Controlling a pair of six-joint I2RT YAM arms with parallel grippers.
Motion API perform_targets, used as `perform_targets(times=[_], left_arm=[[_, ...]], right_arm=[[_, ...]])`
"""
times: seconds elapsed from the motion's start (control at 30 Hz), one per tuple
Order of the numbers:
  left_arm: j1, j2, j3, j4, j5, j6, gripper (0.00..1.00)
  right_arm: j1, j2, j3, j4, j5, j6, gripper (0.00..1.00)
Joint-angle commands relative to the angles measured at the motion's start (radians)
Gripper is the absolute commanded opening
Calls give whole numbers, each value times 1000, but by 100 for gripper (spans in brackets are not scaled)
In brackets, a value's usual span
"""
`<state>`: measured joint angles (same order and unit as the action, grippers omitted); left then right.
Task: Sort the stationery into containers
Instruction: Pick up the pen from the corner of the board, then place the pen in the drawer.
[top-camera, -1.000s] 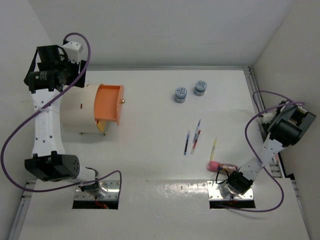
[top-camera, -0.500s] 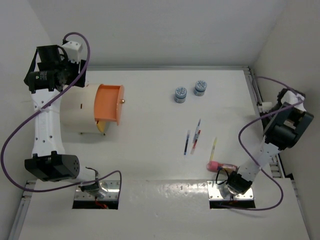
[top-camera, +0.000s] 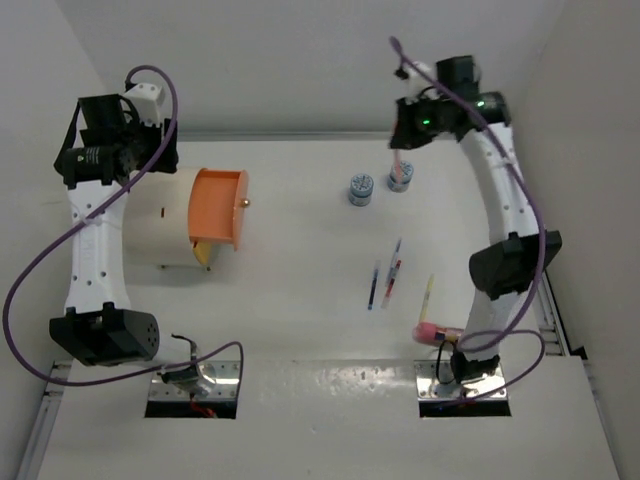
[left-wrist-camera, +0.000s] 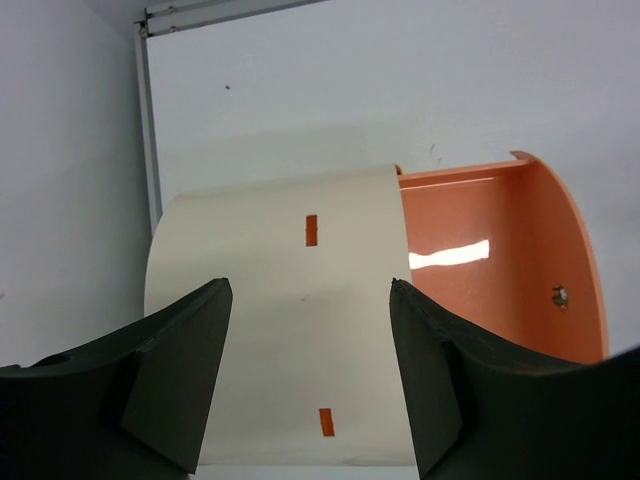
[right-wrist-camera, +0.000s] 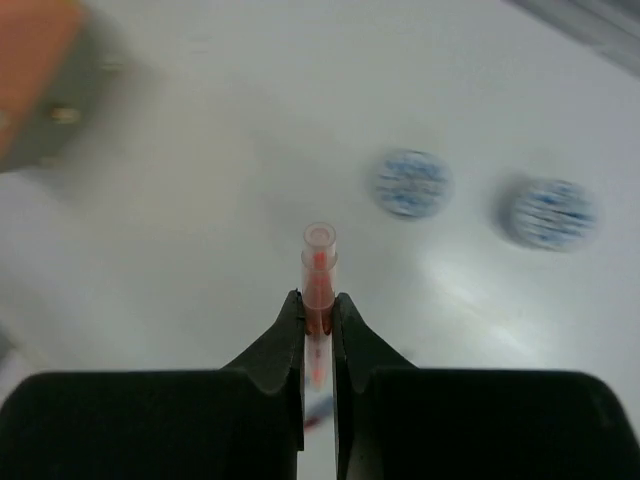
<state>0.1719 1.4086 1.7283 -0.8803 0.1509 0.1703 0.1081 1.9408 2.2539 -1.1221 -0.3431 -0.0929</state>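
My right gripper (right-wrist-camera: 318, 300) is shut on a thin red pen (right-wrist-camera: 319, 262) that sticks out past the fingertips. In the top view it (top-camera: 408, 128) is raised at the back, near the two round blue-and-white pieces (top-camera: 361, 188) (top-camera: 400, 176). Several pens (top-camera: 390, 280) and the pink-and-tan cylinder (top-camera: 435, 332) lie on the table. My left gripper (left-wrist-camera: 310, 290) is open and empty above the cream drum (left-wrist-camera: 290, 330). The drum's orange drawer (top-camera: 218, 207) stands pulled out.
White walls close in the table at the back and on both sides. The orange drawer face shows blurred at the top left of the right wrist view (right-wrist-camera: 30, 70). The arm bases (top-camera: 195, 385) sit at the near edge.
My right arm has swung from the right edge of the table up to the back, over the round pieces. The left arm and the things on the table have not moved.
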Motion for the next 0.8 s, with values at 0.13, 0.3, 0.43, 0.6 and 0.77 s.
perform_targets(times=[0.13, 0.3, 0.43, 0.6, 0.77], left_arm=[[-17, -49, -32, 78, 78, -74, 71], [-17, -59, -41, 69, 78, -64, 71], [-17, -71, -53, 69, 79, -58, 71], [-17, -97, -113, 105, 79, -64, 71], [0, -106, -108, 84, 145, -72, 70]], right_arm=[[292, -152, -401, 953, -128, 709, 0], [422, -59, -335, 1155, -108, 881, 0], [476, 9, -216, 1214, -105, 1013, 0], [567, 84, -188, 1275, -70, 1015, 0], [633, 152, -166, 1277, -66, 996, 0]])
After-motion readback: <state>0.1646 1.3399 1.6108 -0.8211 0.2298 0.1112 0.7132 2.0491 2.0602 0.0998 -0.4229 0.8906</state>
